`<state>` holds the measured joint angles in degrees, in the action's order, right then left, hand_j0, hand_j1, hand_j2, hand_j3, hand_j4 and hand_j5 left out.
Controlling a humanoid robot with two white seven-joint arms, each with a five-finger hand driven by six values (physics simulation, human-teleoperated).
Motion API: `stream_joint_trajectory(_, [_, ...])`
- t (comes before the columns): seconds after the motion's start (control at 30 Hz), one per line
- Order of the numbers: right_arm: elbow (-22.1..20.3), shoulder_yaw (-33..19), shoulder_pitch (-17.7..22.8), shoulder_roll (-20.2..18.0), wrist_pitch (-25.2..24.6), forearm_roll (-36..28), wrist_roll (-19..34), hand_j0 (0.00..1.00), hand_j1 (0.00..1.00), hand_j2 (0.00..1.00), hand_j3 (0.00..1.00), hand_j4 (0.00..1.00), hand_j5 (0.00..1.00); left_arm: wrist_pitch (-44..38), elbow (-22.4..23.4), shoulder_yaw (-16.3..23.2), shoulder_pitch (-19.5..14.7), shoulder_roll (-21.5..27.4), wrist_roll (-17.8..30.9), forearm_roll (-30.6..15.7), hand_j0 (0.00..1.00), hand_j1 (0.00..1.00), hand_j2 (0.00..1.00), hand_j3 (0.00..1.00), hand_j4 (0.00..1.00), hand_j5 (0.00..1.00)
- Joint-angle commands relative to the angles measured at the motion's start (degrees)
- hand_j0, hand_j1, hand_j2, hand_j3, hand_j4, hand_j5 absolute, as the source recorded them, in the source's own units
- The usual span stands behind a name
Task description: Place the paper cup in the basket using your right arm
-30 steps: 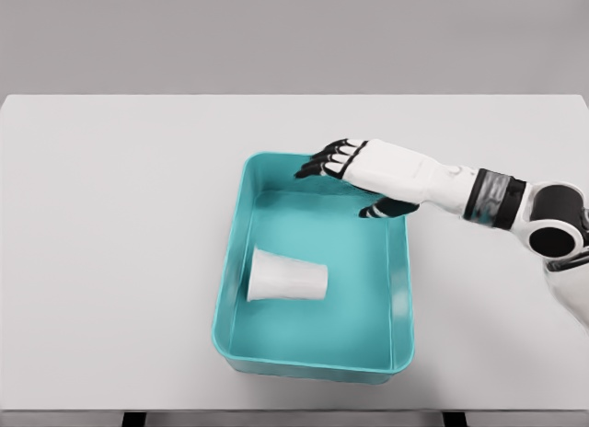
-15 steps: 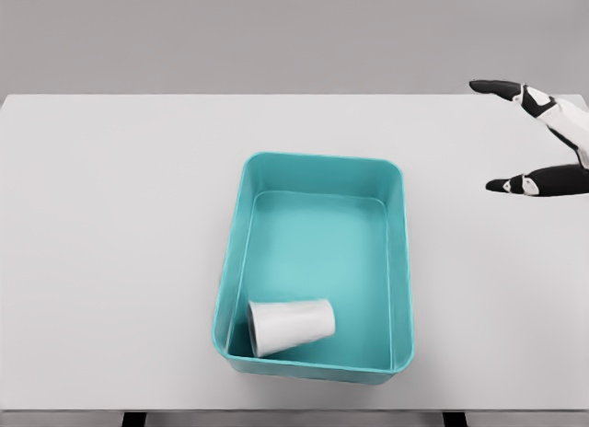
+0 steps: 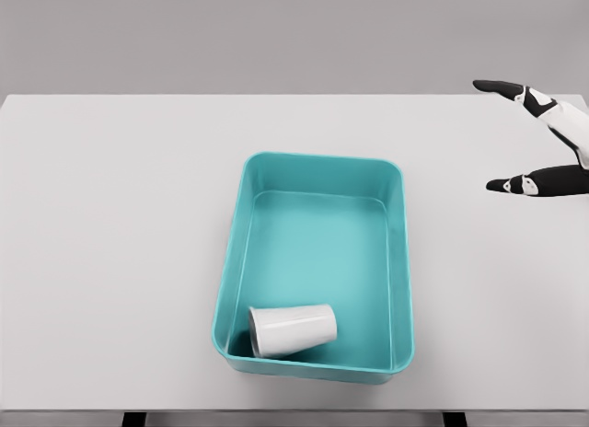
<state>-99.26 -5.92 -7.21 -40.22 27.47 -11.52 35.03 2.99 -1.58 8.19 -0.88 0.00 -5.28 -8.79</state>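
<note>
In the basket the paper cup lies sideways, mouth left; right hand spread, empty.

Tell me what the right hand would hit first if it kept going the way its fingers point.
Probably nothing: the right hand points left, above the bare table and beyond the basket. Depth is unclear.

A white paper cup lies on its side inside the teal basket, against its near-left corner.
</note>
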Motion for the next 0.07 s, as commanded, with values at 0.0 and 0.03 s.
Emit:
stream_joint_trajectory(0.0, [-0.32, -0.05, 0.09, -0.12, -0.14, -0.52, -0.03, 1.00, 1.00, 1.00, 1.00, 1.00, 1.00, 0.09, 0.00, 0.07, 0.00, 0.00, 0.01, 0.00, 1.00, 1.00, 1.00, 1.00, 1.00, 1.00])
stream_joint_trajectory(0.03, [-0.32, -0.05, 0.09, -0.12, -0.14, -0.52, -0.03, 1.00, 1.00, 1.00, 1.00, 1.00, 1.00, 0.09, 0.00, 0.07, 0.00, 0.00, 0.01, 0.00, 1.00, 1.00, 1.00, 1.00, 1.00, 1.00])
